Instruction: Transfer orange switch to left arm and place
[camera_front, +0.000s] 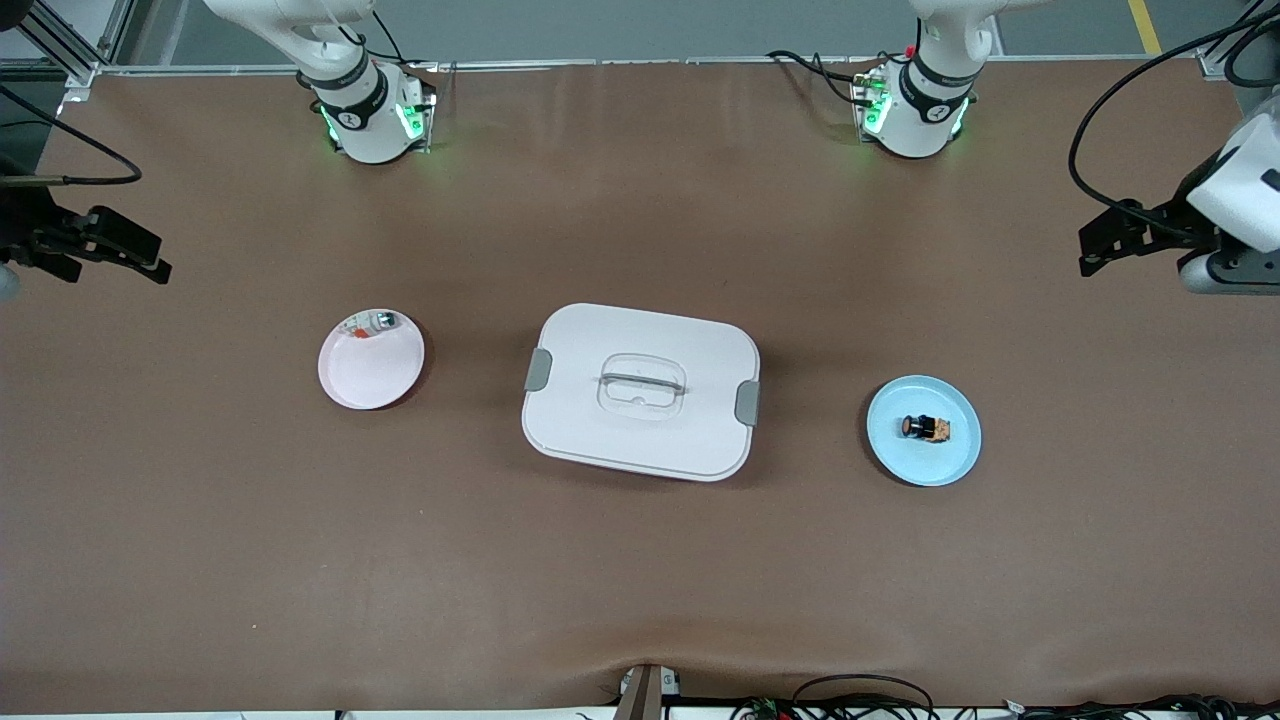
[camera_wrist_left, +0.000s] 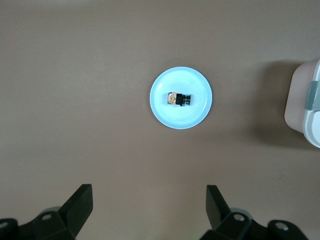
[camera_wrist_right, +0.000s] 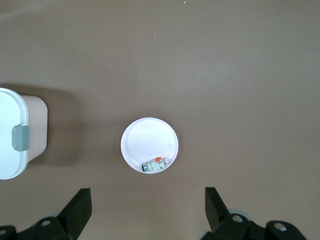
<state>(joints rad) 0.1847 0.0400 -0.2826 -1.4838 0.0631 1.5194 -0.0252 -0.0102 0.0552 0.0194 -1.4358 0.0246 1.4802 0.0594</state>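
The black and tan switch (camera_front: 925, 428) lies on its side on a light blue plate (camera_front: 950, 465) toward the left arm's end of the table. The left wrist view shows the switch (camera_wrist_left: 179, 99) on that plate (camera_wrist_left: 165, 115). The white box (camera_front: 600, 340) with grey side clips stands mid-table, between the two plates. My left gripper (camera_front: 1085, 252) hangs open and empty over the table's end, apart from the blue plate; in its own view (camera_wrist_left: 149, 195) nothing lies between the fingers. My right gripper (camera_front: 160, 258) hangs open and empty over the other end (camera_wrist_right: 147, 196).
A pale pink plate (camera_front: 375, 375) toward the right arm's end holds a small whitish-grey part (camera_front: 372, 324) with green and red bits, also visible in the right wrist view (camera_wrist_right: 155, 165). Box edges show in both wrist views (camera_wrist_left: 306, 107) (camera_wrist_right: 10, 130). Cables lie along the table's front edge.
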